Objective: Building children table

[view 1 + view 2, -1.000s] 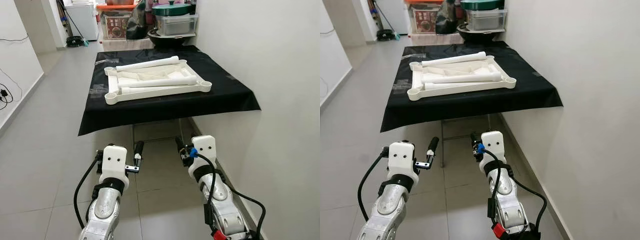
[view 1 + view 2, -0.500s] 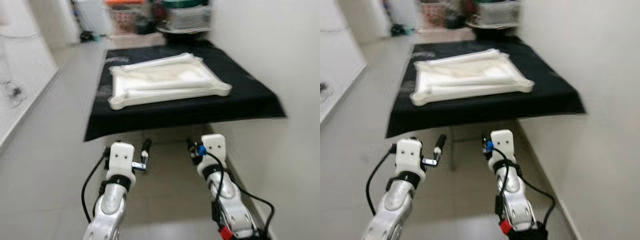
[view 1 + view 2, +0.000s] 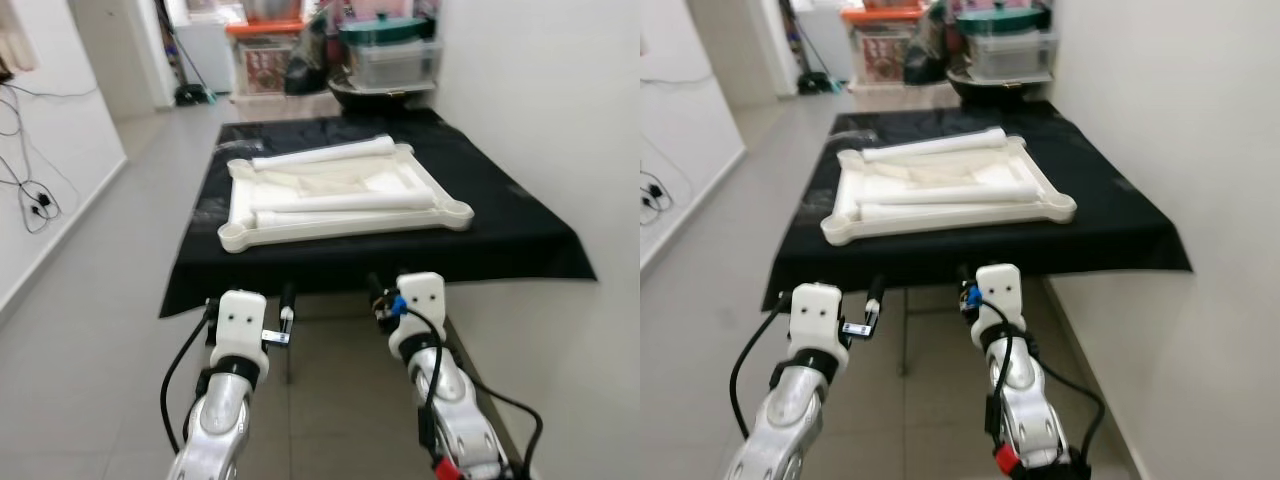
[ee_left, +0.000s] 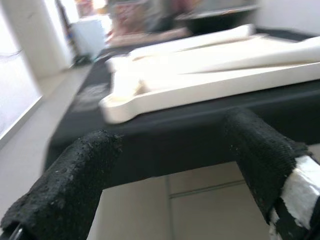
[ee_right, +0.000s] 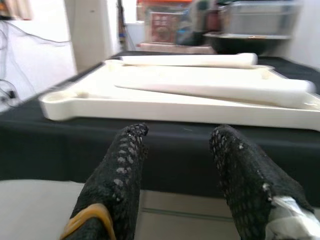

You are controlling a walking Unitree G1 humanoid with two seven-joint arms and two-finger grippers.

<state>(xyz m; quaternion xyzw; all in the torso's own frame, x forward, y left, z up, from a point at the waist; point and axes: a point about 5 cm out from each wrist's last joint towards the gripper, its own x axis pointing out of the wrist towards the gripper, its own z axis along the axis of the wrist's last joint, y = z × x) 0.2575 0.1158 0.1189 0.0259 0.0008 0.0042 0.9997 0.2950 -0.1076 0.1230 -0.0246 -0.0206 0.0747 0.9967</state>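
A white tabletop (image 3: 340, 205) lies upside down on a table draped in black cloth (image 3: 500, 235), set against the right-hand wall, with two white legs resting loose on it: one leg (image 3: 322, 153) along the far edge, another leg (image 3: 342, 201) across the middle. Round sockets mark the tabletop's corners, among them the near-left socket (image 3: 231, 236) and the near-right socket (image 3: 459, 211). Further pale shapes in the recess between the legs are too washed out to name.

The robot stands facing the near edge of the cloth, both arms held low and forward. The left gripper (image 4: 170, 150) sits just short of the cloth's front drop, a little above the table's level, its fingers (image 4: 75, 175) spread wide with nothing between them. The right gripper (image 5: 175, 150) hangs at a like height beside it, its fingers (image 5: 125, 160) also apart and empty. Neither touches any part.

Storage boxes (image 3: 390, 60) and a dark basin (image 3: 375, 95) crowd the floor and shelf beyond the table; cables (image 3: 30, 190) trail down the wall on the left.

Assembly appears not to have begun: the legs lie unfitted, and this reads as the approach before a first pickup. The next move likely calls for moving a gripper forward past the table's edge, reaching over the rim and closing on the nearer leg, which is round and may roll, then standing it into a corner socket.
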